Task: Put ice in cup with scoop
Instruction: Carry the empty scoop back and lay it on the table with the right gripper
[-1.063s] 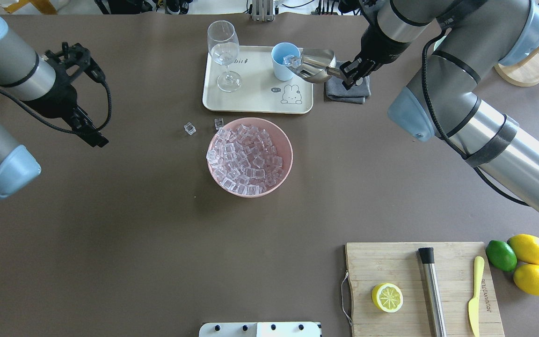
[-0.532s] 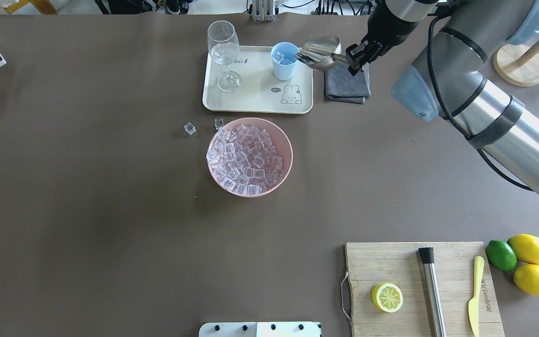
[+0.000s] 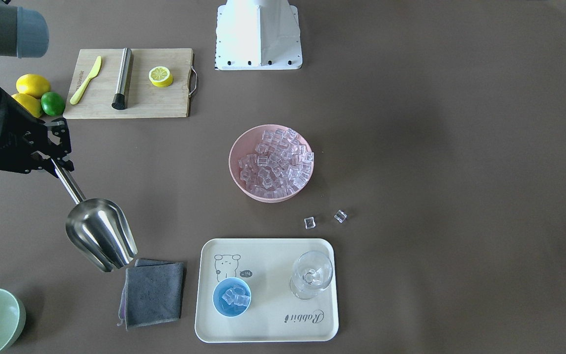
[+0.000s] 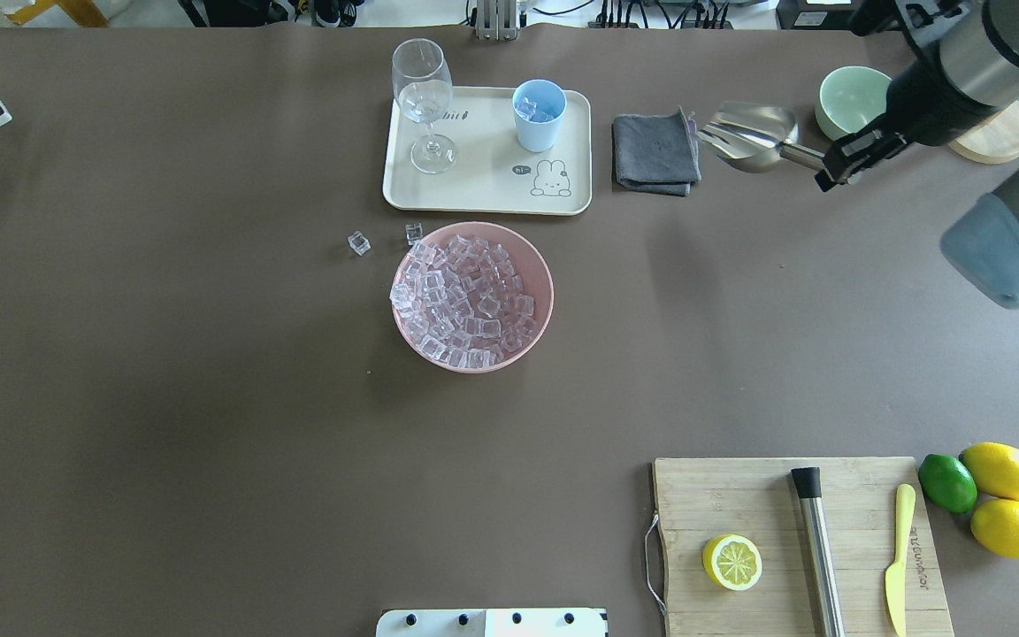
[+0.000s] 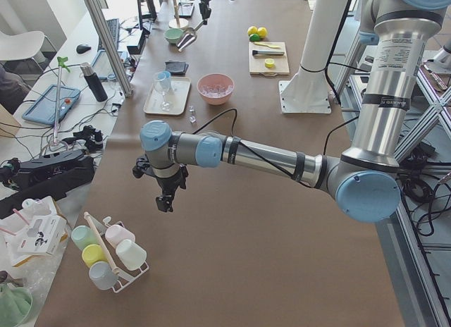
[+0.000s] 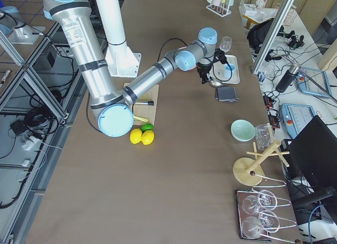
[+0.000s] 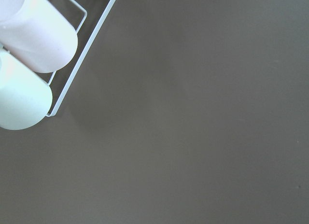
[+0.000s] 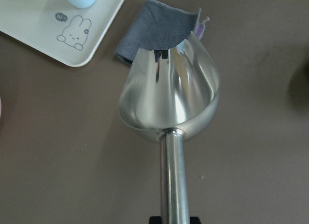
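Two right fingers (image 4: 831, 173) clamped on scoop (image 4: 750, 134) handle, trough near grey cloth (image 4: 655, 152), left fingers (image 5: 165, 201) empty, open or closed cannot tell

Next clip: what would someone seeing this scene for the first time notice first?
The shiny scoop stands out. It is empty and held by its handle in the right gripper, above the table near the grey cloth. Next comes the pink bowl heaped with ice mid-table, with two stray cubes lying beside it. On the tray, the blue cup holds a few cubes.
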`<state>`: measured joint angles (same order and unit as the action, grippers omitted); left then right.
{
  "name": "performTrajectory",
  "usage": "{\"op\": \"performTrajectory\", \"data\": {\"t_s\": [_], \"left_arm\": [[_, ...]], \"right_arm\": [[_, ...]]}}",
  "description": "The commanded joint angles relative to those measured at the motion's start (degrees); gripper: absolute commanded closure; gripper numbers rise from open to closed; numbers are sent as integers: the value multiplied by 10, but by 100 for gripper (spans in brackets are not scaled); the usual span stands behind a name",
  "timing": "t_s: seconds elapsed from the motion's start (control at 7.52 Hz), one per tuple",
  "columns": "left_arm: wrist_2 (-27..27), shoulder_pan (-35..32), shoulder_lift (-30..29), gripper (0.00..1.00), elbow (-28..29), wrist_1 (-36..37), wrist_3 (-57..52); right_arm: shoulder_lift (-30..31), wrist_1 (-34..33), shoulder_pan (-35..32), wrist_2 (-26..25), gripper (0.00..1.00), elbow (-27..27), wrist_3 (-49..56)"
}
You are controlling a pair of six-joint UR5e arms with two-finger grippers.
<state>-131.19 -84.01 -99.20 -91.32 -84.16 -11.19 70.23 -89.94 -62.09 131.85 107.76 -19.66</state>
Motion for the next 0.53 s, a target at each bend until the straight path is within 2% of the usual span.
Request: {"op": "performTrajectory", "data": {"t_s": [0.0, 0.13, 0.27, 0.4], "left_arm": [[1, -8, 1, 1, 19, -3, -7], [1, -10, 4, 1, 7, 0, -8], [0, -10, 6, 1, 4, 0, -6], [-1, -10, 7, 1, 7, 1, -5]], "right_arm": [[189, 4, -40, 3, 100, 111, -33], [238, 6, -57, 5, 100, 124, -82], [272, 23, -77, 5, 100, 121, -84], [283, 27, -95, 2, 76, 113, -78]]}}
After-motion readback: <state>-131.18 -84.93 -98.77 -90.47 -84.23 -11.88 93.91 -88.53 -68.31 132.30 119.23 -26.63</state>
